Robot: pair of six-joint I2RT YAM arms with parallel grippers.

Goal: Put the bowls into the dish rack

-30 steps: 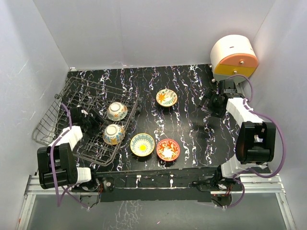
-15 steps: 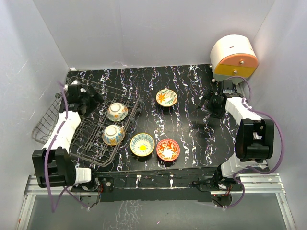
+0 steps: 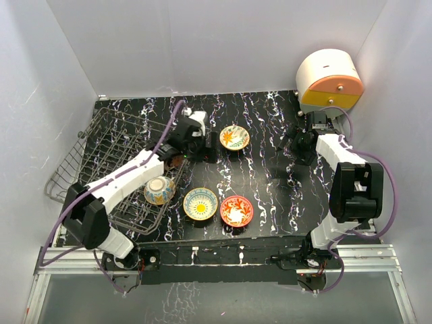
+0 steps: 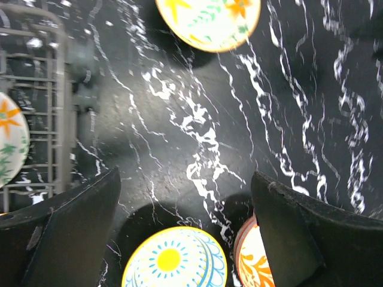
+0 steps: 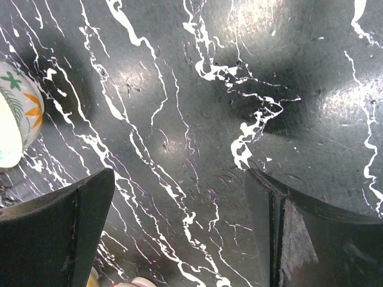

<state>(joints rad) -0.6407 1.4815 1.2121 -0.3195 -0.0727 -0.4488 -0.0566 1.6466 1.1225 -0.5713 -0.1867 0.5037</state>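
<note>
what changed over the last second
The left gripper swung from over the left part of the dish rack to the table right of it, open and empty, near the far bowl. The two bowls in the rack, the yellow-blue bowl, the red bowl and the right gripper stayed put.

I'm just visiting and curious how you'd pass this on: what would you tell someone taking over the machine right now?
Left pincer: open, empty, over the table between the dish rack and the far bowl.
Right pincer: open, empty, over the table at the far right.
Done: two bowls sit in the rack; the left arm hides part of the rack.
Left: the far bowl, yellow-blue bowl and red-orange bowl, all on the table.
</note>
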